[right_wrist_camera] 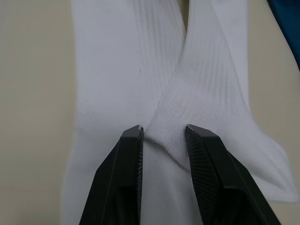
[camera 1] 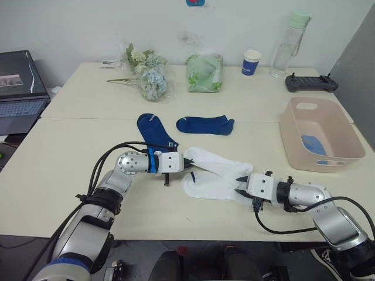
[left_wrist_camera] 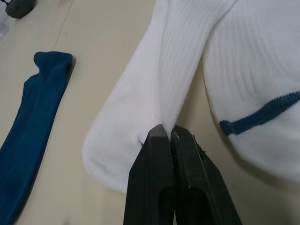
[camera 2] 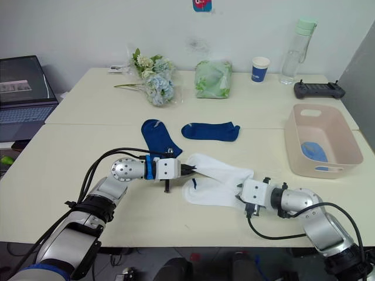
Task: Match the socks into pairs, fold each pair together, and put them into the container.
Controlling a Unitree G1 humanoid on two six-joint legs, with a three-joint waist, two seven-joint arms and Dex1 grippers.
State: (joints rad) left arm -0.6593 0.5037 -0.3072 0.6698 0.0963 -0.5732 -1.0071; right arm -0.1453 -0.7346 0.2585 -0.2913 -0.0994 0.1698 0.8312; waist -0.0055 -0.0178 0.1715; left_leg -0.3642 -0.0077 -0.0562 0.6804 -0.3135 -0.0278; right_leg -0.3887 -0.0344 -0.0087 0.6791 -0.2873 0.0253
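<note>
A bunch of pale artificial flowers (camera 1: 146, 75) lies on the far table, well beyond the fingers and towards their left. Next to it sits a green cloth bundle (camera 1: 204, 73), straight ahead of the fingers and far off. Further right stands a blue paper cup (camera 1: 251, 62), then a clear water bottle (camera 1: 289, 47) with a pale green cap. A black handheld controller (camera 1: 311, 83) lies at the far right, behind everything near the fingers. An open laptop (camera 1: 21, 88) stands well off to the left of the fingers. The cream tables (camera 1: 64, 152) meet at a seam beyond the fingers.
</note>
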